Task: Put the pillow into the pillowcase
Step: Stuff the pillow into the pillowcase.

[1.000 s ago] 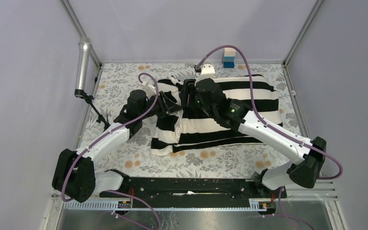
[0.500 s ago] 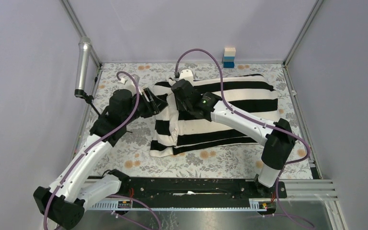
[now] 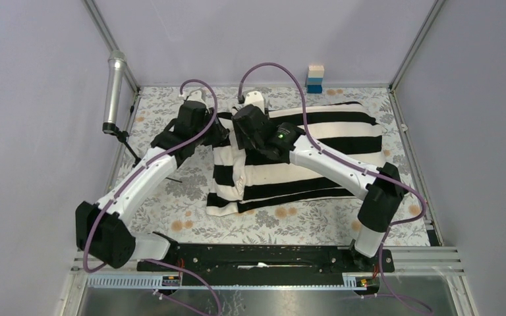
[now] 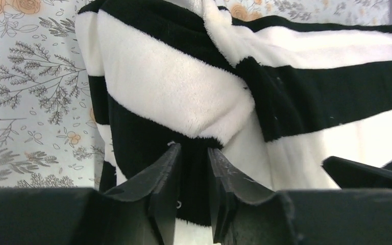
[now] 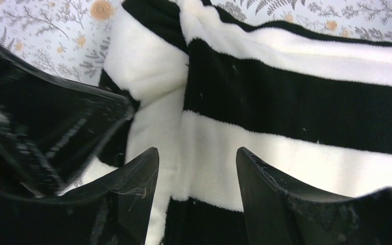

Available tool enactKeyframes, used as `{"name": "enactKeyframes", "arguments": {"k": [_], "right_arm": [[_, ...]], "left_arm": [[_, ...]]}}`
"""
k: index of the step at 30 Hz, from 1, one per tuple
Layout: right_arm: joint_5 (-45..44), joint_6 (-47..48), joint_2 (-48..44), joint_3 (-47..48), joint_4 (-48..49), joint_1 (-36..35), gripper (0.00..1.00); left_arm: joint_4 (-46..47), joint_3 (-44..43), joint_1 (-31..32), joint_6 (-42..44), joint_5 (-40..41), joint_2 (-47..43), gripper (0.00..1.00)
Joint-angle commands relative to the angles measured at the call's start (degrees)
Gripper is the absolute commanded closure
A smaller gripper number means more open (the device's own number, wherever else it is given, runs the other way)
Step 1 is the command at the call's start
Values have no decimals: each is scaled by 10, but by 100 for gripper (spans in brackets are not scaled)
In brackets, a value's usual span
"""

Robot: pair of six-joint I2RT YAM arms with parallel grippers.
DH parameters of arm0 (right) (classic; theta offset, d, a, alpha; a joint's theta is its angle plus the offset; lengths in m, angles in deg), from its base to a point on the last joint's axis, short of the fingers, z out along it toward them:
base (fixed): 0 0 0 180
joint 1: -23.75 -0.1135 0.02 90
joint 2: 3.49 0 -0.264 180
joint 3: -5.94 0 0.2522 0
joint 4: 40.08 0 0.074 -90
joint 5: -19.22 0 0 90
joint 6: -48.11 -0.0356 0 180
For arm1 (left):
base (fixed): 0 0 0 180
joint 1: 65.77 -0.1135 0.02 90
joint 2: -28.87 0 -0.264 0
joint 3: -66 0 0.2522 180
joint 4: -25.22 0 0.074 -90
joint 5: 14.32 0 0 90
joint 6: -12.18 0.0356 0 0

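The black-and-white striped pillowcase (image 3: 316, 151) lies plump across the middle and right of the floral table, its left end folded over. The pillow is hidden. Both grippers meet at that far-left fold. My left gripper (image 3: 219, 133) stands over a black stripe (image 4: 132, 148) with its jaws a narrow gap apart (image 4: 194, 149); the cloth is bunched between them. My right gripper (image 3: 238, 135) is partly open (image 5: 198, 152) just above a seam where white and black stripes meet (image 5: 286, 87).
A silver cylinder on a black stand (image 3: 114, 92) leans at the far left corner. A blue and white block (image 3: 315, 79) stands at the back edge. The floral table covering (image 3: 171, 197) shows left and front. Cage posts frame the table.
Both grippers have shifted slightly left at the pillowcase's folded end. The left gripper then swung back in beside the right one. The right jaws stand wider.
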Motion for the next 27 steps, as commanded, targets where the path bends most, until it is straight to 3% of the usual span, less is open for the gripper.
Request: {"name": "enactKeyframes", "arguments": {"k": [1,4,11,14,15,16,18,21,27], "right_arm": [[-20,8,37,59,-31,-3,36],[-19,7,47,55,-33,-3,37],[27,-16,60,22,-15,12,23],[38,-26,44,-12,15,18,29],[46,-31,37,-24,27,20,36],[58,-36,32,-34,42,23,49],[90,-49,22,-52,63,33,63],[129,-72,16,-74,84,50,75],[168,-93,-1,-106,122,69,81]], "left_arm": [[15,-46,-1,34,-3,23,75],[0,-65,-1,49,-15,17,100],[-51,-114,-1,67,-40,-7,100],[-65,-96,0,74,-14,-10,82],[-63,-82,0,73,-19,-13,70],[-62,-73,0,71,-30,-14,62],[-55,-58,6,68,-33,-18,53],[-64,-49,21,70,-17,-17,50],[-81,-21,67,67,80,0,50]]}}
